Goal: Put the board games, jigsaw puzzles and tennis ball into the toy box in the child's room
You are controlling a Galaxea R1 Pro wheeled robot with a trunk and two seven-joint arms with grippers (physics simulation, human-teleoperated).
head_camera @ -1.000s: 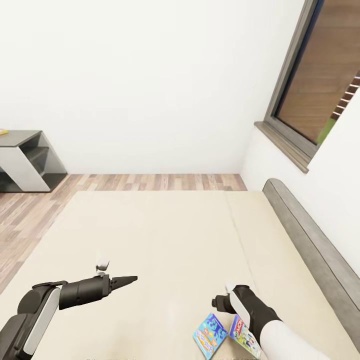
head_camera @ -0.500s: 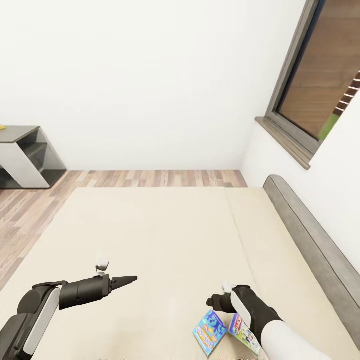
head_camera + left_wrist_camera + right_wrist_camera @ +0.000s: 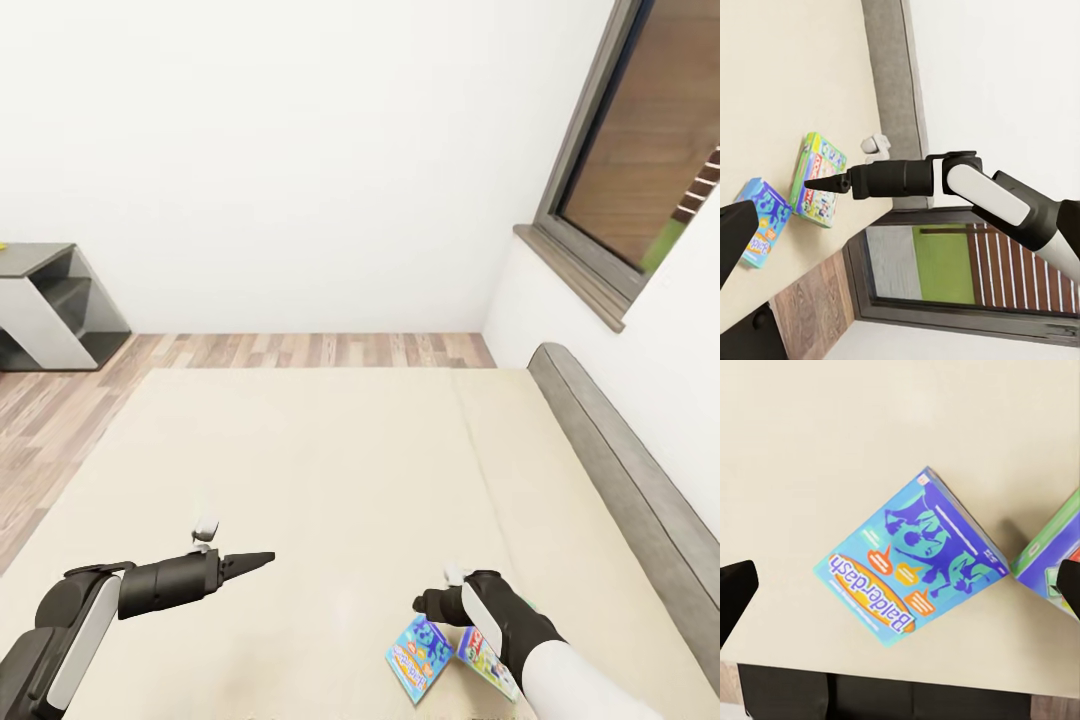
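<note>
While the right arm covers part of the green board game (image 3: 487, 652) in the head view, the left wrist view shows most of its printed face (image 3: 817, 180). Blue board game (image 3: 420, 657) lies just beside it on the bed (image 3: 330, 470), near the headboard (image 3: 620, 490). Right gripper (image 3: 432, 604) hangs above the blue box (image 3: 911, 566), fingers (image 3: 733, 589) wide apart. Left gripper (image 3: 258, 557) is open, jaws wide apart. Table (image 3: 45, 300) cut off at the edge
</note>
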